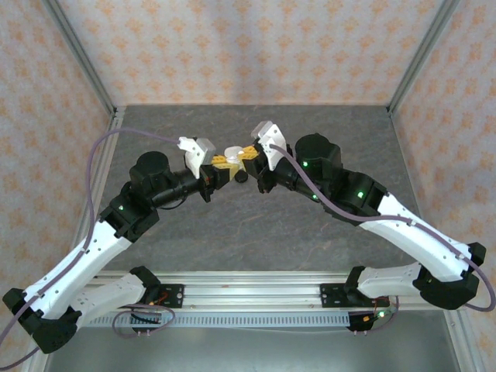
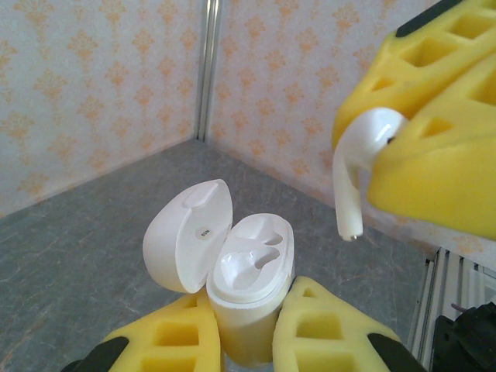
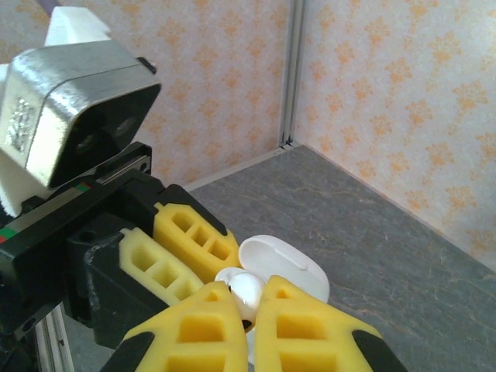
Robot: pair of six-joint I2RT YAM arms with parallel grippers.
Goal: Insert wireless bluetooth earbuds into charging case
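Observation:
The white charging case [image 2: 249, 273] stands upright with its lid [image 2: 186, 232] swung open to the left, and both sockets look empty. My left gripper [image 2: 246, 314] is shut on the case's lower body. A white stemmed earbud [image 2: 358, 163] hangs stem down, above and to the right of the case, pinched by my right gripper [image 3: 246, 304], which is shut on it. In the right wrist view the earbud's [image 3: 251, 288] round head shows between the yellow fingers, with the open lid [image 3: 285, 267] just beyond. From above, the left gripper [image 1: 220, 164] and right gripper [image 1: 248, 157] meet mid-table around the case [image 1: 232, 153].
A small dark object [image 1: 242, 176] lies on the grey table [image 1: 256, 232] just under the grippers; I cannot tell what it is. Patterned walls enclose the back and sides, with a metal post [image 2: 208, 70] in the corner. An aluminium rail [image 1: 248, 291] runs along the near edge.

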